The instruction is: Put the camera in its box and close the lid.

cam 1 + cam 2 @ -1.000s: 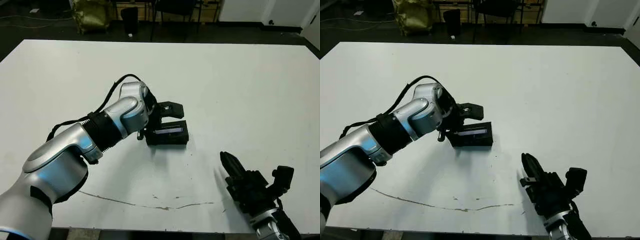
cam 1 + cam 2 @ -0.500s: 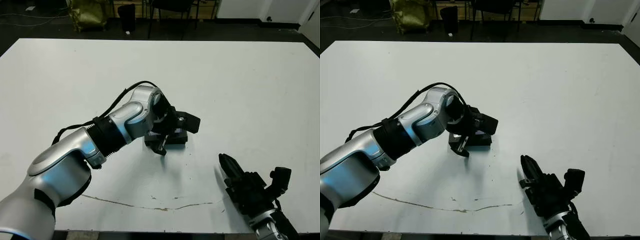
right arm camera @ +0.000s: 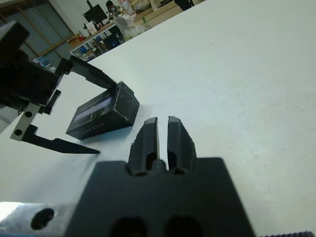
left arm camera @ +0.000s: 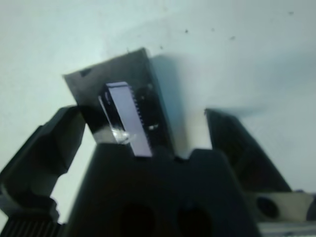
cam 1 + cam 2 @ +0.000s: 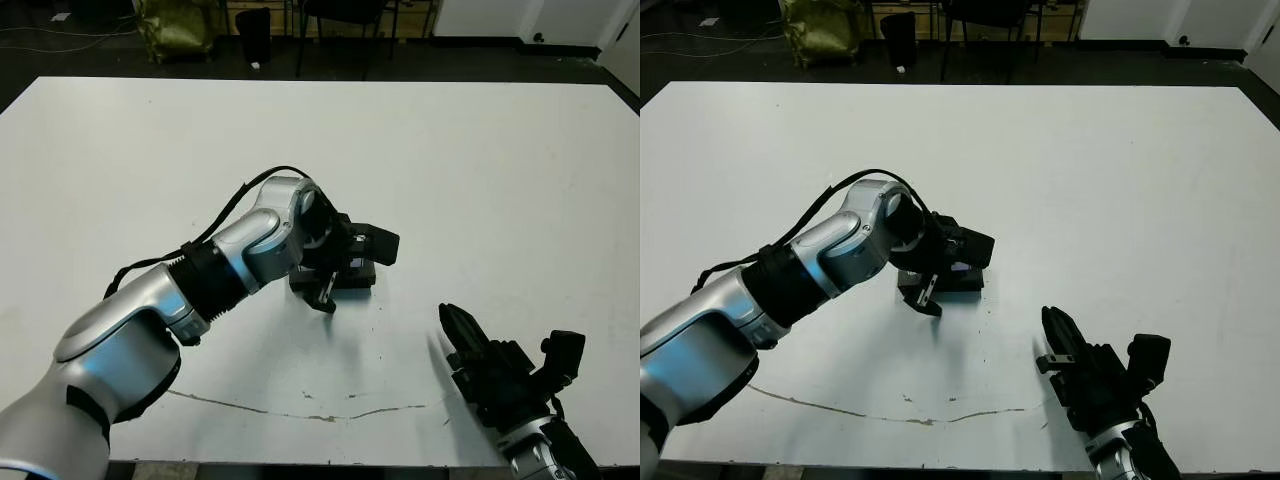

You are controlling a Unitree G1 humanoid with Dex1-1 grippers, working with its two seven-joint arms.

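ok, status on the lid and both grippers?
Left gripper open, fingers astride the closed black box. Silvery-strip black lid on. Right gripper shut, idle. Nothing blocking.

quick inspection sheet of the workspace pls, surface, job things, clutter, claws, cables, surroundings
surface: white table, a thin dark scratch line near the front edge.
job's things: closed box with the lid on, silvery strip up; camera not visible.
clutter: nothing seen.
claws: left claw open, fingers straddling the box without clamping it; right claw shut, empty, apart from the box.
cables: black cable looping along the left arm.
surroundings: dark floor, chair legs and a yellowish bag beyond the table.
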